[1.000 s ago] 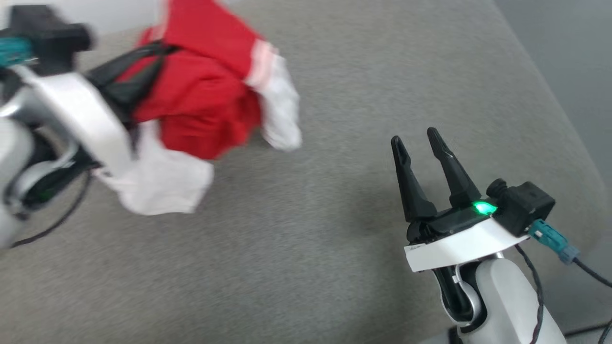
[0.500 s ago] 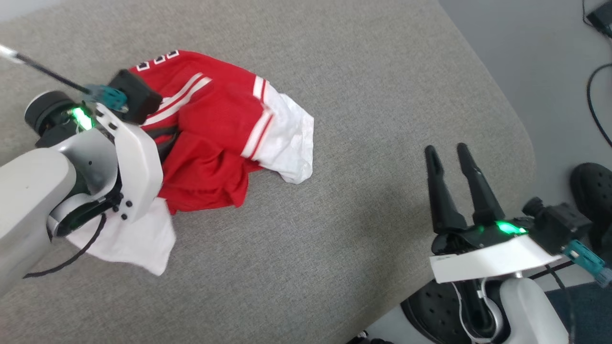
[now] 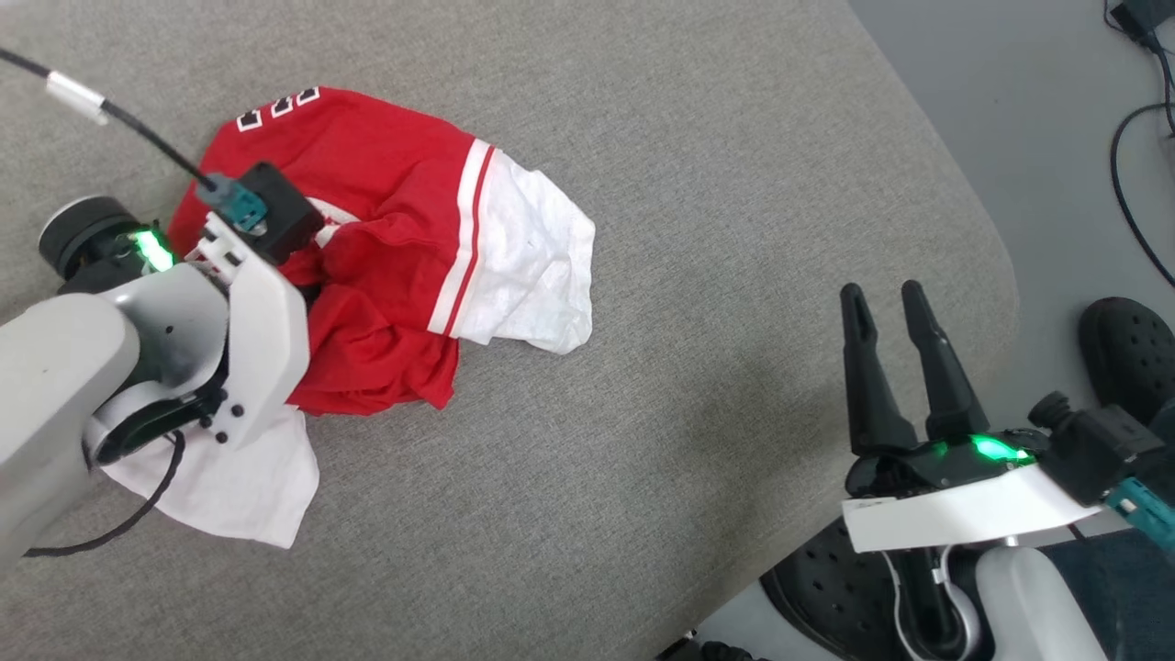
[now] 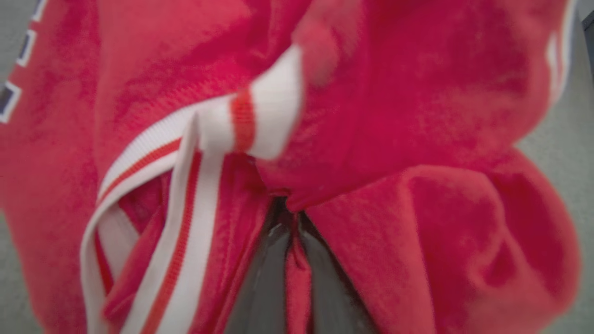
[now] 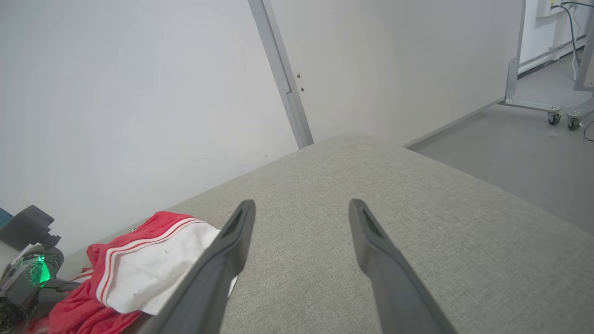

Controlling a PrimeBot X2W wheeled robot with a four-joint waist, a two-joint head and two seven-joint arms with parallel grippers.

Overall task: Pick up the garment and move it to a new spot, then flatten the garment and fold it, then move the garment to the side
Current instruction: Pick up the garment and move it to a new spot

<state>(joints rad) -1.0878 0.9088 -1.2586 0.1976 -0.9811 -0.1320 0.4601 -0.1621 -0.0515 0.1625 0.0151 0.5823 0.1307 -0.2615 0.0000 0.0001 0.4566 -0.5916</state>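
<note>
Red garment (image 3: pixel 386 275) sits crumpled w/ your left gripper (image 4: pixel 293 232) pinching a fold, right gripper (image 3: pixel 886 296) spread & empty; flatten, fold, side-move prob. remain.

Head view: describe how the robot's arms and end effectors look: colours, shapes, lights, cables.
Both arms: pale grey forearm, white wrist bracket. The right end effector has two long, tapering black fingers, a green light at their base, and a black camera box with a teal connector. The left end effector has the same light, box, teal plug, plus a black cable with a white tag.
</note>
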